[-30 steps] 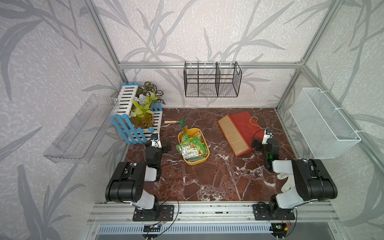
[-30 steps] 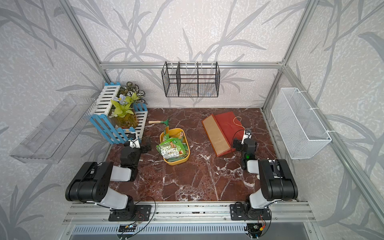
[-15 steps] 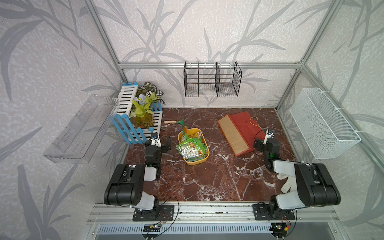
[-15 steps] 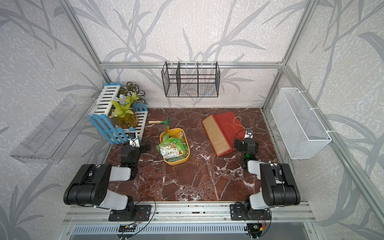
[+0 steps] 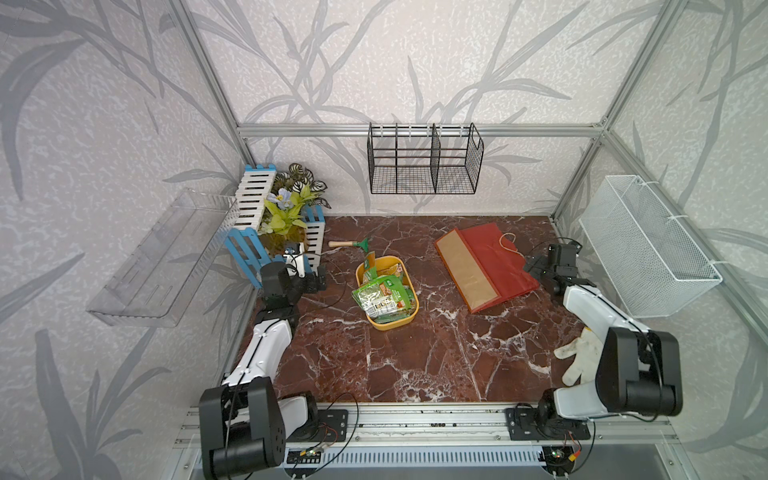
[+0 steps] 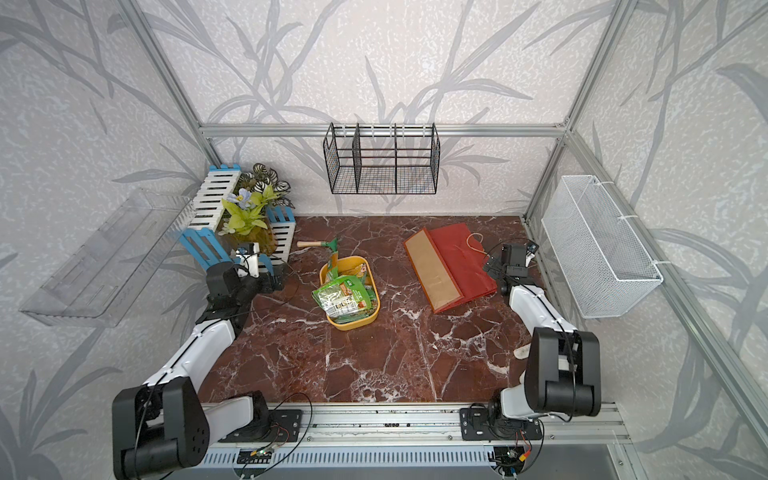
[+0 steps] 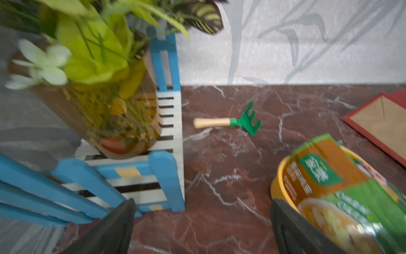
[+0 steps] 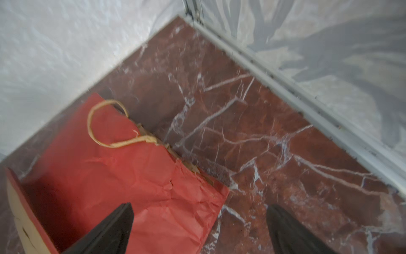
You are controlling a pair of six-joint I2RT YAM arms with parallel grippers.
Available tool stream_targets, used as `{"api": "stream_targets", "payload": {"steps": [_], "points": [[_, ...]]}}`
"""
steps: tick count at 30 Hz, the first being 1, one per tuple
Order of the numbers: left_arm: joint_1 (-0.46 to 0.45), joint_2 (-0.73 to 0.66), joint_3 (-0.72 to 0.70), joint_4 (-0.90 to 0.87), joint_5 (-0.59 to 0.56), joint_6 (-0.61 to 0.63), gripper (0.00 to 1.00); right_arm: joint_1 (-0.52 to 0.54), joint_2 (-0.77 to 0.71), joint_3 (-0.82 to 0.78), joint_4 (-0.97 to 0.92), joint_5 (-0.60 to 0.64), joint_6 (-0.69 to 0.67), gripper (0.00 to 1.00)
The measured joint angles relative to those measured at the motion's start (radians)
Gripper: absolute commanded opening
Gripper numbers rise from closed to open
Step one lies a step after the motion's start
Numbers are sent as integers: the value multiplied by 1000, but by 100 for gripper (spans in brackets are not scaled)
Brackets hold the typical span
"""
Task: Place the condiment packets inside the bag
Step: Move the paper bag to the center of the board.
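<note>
Several condiment packets (image 5: 384,293) (image 6: 345,296), mostly green, are piled in a yellow tray (image 5: 392,325) at mid-table; one orange and green packet (image 7: 325,173) leans on the rim. The red bag (image 5: 496,266) (image 6: 459,259) lies flat at the back right, its cord handle (image 8: 103,123) resting on top. My left gripper (image 5: 316,281) (image 7: 201,211) is open and empty, high over the marble between the blue fence and the tray. My right gripper (image 5: 535,266) (image 8: 200,211) is open above the bag's right corner (image 8: 175,198), one finger over red paper and one over marble.
A green toy rake (image 5: 353,244) lies behind the tray. A potted plant in a blue-white fence crate (image 5: 286,220) stands at the back left. A black wire rack (image 5: 424,166), a white mesh basket (image 5: 640,249) and a clear shelf (image 5: 162,257) hang on the walls. A white glove (image 5: 577,357) lies front right.
Both arms have stretched further from their bases: the right gripper moved back along the bag's right edge, and the left gripper shifted back towards the fence crate. Both stayed open.
</note>
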Motion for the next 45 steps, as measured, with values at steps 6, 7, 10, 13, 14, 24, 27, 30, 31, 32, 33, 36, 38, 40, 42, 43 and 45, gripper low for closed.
{"api": "stream_targets", "payload": {"steps": [6, 7, 10, 13, 14, 24, 27, 30, 31, 32, 33, 36, 38, 40, 42, 43, 45], "points": [[1, -99, -61, -105, 113, 56, 100, -7, 154, 135, -114, -56, -1, 99], [1, -115, -66, -115, 125, 62, 100, -12, 173, 155, -132, -67, -2, 99], [1, -146, -67, -136, 159, 79, 100, -30, 233, 211, -166, -100, -11, 99], [1, -163, -67, -156, 190, 93, 100, -44, 294, 259, -202, -137, -30, 99], [1, -166, -67, -164, 198, 100, 100, -47, 315, 272, -213, -152, -36, 99], [1, -181, -67, -199, 227, 134, 100, -51, 329, 246, -211, -372, -74, 80], [0, -181, -60, -225, 229, 151, 100, -40, 274, 193, -193, -437, -71, 71], [-6, -181, -34, -253, 226, 172, 100, -12, 223, 151, -177, -465, -59, 69], [-7, -182, -24, -260, 223, 180, 100, 5, 203, 133, -169, -471, -55, 70], [-8, -183, -16, -266, 220, 188, 100, 29, 178, 112, -162, -475, -51, 70], [-10, -186, -6, -274, 218, 196, 100, 54, 156, 92, -156, -478, -47, 72], [-16, -196, 12, -293, 213, 222, 100, 130, 96, 41, -143, -484, -30, 80], [-20, -204, 18, -300, 211, 239, 100, 161, 68, 24, -153, -484, -23, 85], [-26, -212, 22, -315, 209, 251, 100, 164, 45, 23, -170, -463, -21, 88], [-35, -217, 25, -327, 208, 265, 100, 156, 29, 31, -190, -429, -21, 90], [-40, -219, 26, -333, 208, 270, 100, 153, 27, 41, -203, -413, -24, 90], [-53, -219, 27, -344, 206, 281, 100, 143, 37, 71, -215, -394, -25, 90]]}}
